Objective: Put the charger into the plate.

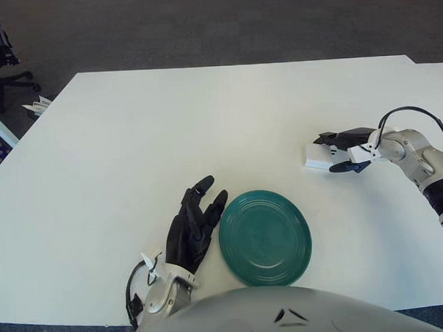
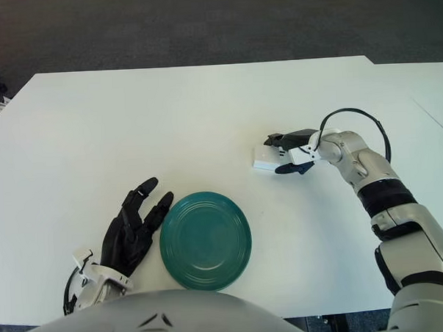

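Bare table point(image 1: 205, 122) lies between the charger point(image 1: 318, 158) and the plate point(image 1: 264, 238). Left hand point(image 1: 195, 226) flanks the plate's left rim.

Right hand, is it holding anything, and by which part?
The right hand has its fingers around the white charger's right end on the table; a firm grasp cannot be told.

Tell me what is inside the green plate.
Nothing lies in the green plate. The charger sits on the table, apart from it, under the right hand; the fingers cover part of it.
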Robot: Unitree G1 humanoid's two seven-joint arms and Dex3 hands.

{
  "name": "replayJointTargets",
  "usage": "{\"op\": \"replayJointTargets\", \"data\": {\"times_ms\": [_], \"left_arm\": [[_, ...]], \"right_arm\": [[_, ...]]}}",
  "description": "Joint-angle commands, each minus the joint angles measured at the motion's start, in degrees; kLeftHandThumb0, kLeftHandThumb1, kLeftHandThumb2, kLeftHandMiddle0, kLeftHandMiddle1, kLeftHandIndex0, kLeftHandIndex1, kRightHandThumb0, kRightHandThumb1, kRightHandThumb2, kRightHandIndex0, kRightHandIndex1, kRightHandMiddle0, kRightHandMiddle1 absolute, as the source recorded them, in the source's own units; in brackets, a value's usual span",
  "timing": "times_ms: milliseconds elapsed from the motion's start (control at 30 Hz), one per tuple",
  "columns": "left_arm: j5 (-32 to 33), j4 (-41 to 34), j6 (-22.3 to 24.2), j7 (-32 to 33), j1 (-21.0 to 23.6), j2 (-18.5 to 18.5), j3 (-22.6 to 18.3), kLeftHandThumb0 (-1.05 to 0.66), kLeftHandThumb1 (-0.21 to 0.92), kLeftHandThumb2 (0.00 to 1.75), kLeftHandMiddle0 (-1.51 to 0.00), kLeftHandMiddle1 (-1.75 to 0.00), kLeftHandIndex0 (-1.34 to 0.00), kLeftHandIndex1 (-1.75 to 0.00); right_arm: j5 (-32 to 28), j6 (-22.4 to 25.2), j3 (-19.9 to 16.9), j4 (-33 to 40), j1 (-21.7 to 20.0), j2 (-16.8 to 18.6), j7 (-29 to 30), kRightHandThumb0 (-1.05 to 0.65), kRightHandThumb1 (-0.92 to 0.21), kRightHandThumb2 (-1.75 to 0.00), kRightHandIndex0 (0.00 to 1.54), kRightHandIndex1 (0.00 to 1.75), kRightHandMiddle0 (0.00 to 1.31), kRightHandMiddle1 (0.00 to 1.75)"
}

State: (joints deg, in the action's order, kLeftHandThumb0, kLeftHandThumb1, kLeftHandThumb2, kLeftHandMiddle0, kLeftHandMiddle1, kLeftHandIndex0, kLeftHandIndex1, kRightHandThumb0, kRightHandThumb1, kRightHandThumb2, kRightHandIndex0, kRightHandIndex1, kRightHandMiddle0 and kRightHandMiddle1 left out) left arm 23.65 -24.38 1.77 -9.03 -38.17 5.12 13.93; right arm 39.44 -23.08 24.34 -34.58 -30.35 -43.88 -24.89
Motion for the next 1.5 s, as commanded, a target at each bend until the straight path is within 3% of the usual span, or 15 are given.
{"op": "replayJointTargets", "data": {"times_ms": [0,533,1467], "left_arm": [[0.10,-0.59,-0.58,0.63,-0.51,0.36,0.10,-0.93,0.92,0.92,-0.50,-0.03,-0.03,-0.90],[0.52,-0.89,-1.88,0.62,-1.49,0.80,-0.66,-0.93,0.92,0.92,-0.54,-0.05,-0.05,-0.93],[3.25,-0.96,-1.26,0.00,-0.91,0.18,-1.55,-0.91,0.92,0.92,-0.55,-0.04,-0.05,-0.94]], "right_arm": [[3.56,3.01,2.24,-4.45,1.20,3.96,5.36,-0.78,-0.92,-0.62,0.26,0.00,0.00,0.54],[3.40,5.93,2.33,-4.39,3.76,6.23,15.23,-0.79,-0.92,-0.57,0.28,0.01,0.00,0.63],[3.22,12.63,2.76,-7.12,5.22,9.73,20.61,-0.77,-0.92,-0.58,0.23,0.00,0.00,0.61]]}}
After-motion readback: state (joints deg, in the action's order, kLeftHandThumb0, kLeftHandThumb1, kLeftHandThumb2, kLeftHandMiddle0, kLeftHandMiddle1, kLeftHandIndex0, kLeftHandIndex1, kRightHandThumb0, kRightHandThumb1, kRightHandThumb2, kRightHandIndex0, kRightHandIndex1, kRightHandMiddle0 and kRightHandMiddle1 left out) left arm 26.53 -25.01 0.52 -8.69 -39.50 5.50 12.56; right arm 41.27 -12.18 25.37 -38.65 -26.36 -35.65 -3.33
